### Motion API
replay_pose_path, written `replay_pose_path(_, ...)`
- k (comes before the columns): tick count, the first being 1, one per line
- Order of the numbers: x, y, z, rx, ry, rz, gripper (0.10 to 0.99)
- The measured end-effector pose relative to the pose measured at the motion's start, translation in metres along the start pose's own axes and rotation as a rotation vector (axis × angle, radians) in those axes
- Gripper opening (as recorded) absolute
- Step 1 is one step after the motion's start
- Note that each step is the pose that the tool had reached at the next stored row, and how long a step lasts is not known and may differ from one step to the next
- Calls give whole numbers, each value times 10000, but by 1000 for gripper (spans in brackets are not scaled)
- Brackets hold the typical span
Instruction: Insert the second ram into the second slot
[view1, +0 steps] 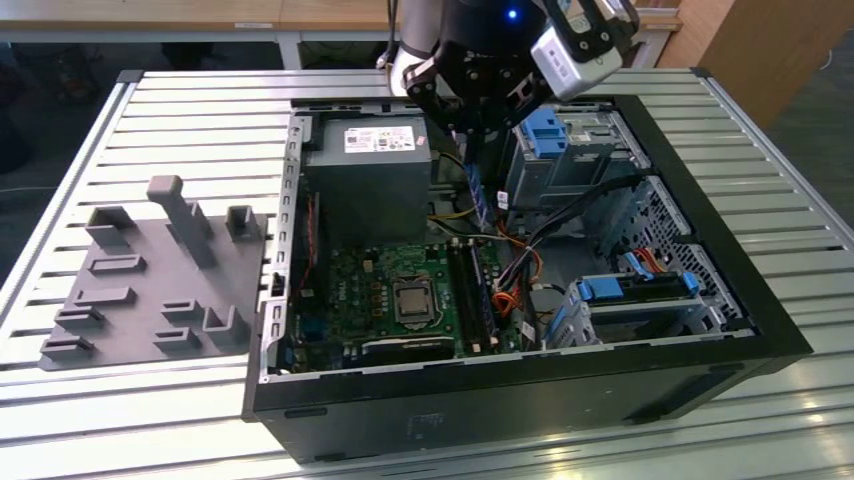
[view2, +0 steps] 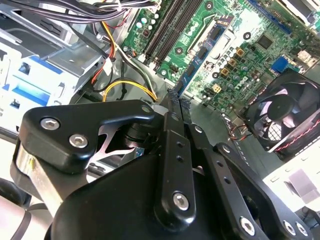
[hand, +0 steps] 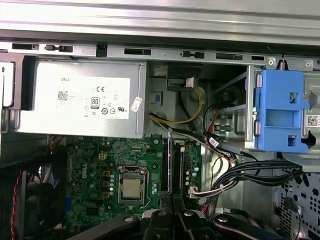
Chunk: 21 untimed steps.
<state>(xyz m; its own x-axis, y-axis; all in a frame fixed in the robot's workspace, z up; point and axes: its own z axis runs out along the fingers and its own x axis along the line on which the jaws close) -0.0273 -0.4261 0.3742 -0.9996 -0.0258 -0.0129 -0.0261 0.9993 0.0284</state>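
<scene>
Gripper (view2: 173, 102) clamped on second ram (view1: 477, 192), hanging over motherboard (view1: 360, 290)

Bright overhead light glares off the slatted table (view1: 787, 425).

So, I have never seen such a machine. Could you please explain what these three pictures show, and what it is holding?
It is one robot arm working above an open computer case, which lies on a slatted metal table. The exterior view looks at the whole scene from outside; a grey moulded tray lies on its left. Both wrist views come from cameras riding on the arm, looking past the gripper into the case, at the green motherboard and the grey power supply. The gripper is shut on the second ram, a thin blue memory stick, held above the motherboard, apparently not yet in a slot.
</scene>
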Motion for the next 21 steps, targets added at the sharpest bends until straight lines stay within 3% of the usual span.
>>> replay_pose_path(19,1,-1,52,0,0,0,122)
replay_pose_path(21,1,-2,84,0,1,0,122)
